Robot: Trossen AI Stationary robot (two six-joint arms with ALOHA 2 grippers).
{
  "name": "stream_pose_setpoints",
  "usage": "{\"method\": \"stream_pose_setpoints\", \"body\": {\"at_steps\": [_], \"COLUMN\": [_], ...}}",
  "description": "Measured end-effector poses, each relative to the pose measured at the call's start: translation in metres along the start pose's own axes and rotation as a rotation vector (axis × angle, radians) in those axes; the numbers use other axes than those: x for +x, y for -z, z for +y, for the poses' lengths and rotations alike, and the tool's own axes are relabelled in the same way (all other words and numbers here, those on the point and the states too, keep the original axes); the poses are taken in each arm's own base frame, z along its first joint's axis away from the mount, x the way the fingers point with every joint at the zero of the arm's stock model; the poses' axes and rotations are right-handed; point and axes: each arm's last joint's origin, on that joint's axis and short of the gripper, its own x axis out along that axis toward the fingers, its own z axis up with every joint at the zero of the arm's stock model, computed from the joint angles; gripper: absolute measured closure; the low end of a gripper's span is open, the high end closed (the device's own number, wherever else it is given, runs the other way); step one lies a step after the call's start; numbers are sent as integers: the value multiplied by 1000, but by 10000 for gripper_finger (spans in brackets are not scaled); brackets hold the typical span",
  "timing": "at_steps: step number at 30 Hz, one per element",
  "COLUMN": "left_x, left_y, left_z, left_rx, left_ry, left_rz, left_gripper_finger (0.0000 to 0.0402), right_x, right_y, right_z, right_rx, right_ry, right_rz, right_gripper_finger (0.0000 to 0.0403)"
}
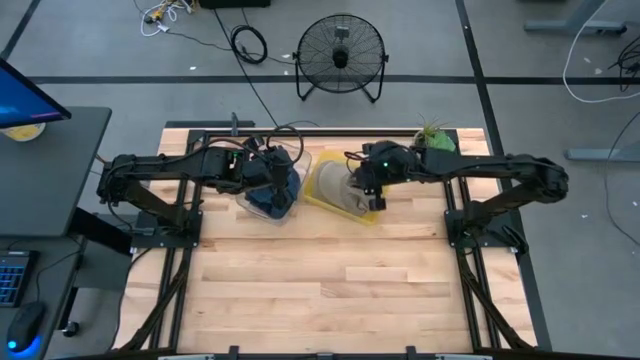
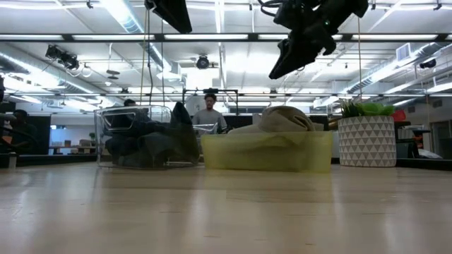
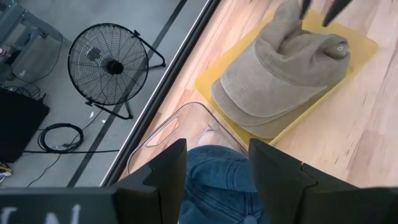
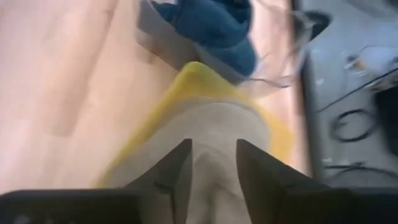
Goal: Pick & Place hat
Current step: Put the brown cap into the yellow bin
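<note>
Hat [image 3: 283,74]: a tan cap, lying crown up in a shallow yellow tray [image 1: 322,178] at the far middle of the wooden table [image 1: 320,270]. In the low view the hat [image 2: 282,118] rises above the tray's front wall [image 2: 265,154].

Right gripper [image 1: 375,196]: positioned over the tray's right side, above the hat. In the low view it [image 2: 279,70] hangs clear of the hat's crown, not touching it. Its wrist view shows both fingers [image 4: 177,168] parted by a moderate gap with the tan fabric visible between them; nothing is held. That view is blurred, so the exact height above the fabric cannot be judged from it.

Left gripper [image 1: 280,190]: positioned over a clear plastic bin [image 1: 300,160] standing just beside the tray on its left. The bin holds a dark blue item [image 3: 217,180], apparently denim. In the left wrist view the fingers [image 3: 161,180] stand apart at a moderate gap above the blue item, holding nothing.

Beyond the tray on the right, a potted plant [image 1: 436,138] stands at the table's far edge, in a white patterned pot [image 2: 366,141]. On the floor behind the table stands a round fan [image 1: 341,55]. A person [image 2: 210,113] is visible in the room far behind the table.
</note>
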Motion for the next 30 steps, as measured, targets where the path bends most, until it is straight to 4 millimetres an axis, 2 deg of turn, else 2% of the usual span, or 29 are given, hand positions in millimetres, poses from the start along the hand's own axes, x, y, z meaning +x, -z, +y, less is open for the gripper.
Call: {"method": "stream_pose_setpoints", "body": {"at_steps": [3,9,14,24,27,30], "left_x": [0,0,0,0,0,0], "left_y": [0,0,1,1,1,1], "left_z": [0,0,0,0,0,0], "left_rx": [1,4,9,12,12,12], "left_ry": [0,-1,-2,-2,-2,-2], "left_rz": [0,3,10,9,9,9], "left_gripper_finger": [225,225,225,225,225,225], "right_x": [11,48,73,124,128,120], "right_y": [1,17,31,56,58,53], "right_z": [6,17,19,32,33,33], "right_rx": [56,57,65,101,104,119], "right_ry": [-49,-67,36,-21,-51,-45], "right_rz": [30,122,251,406,400,382], "right_gripper_finger": [313,395,396,400,401,400]}}
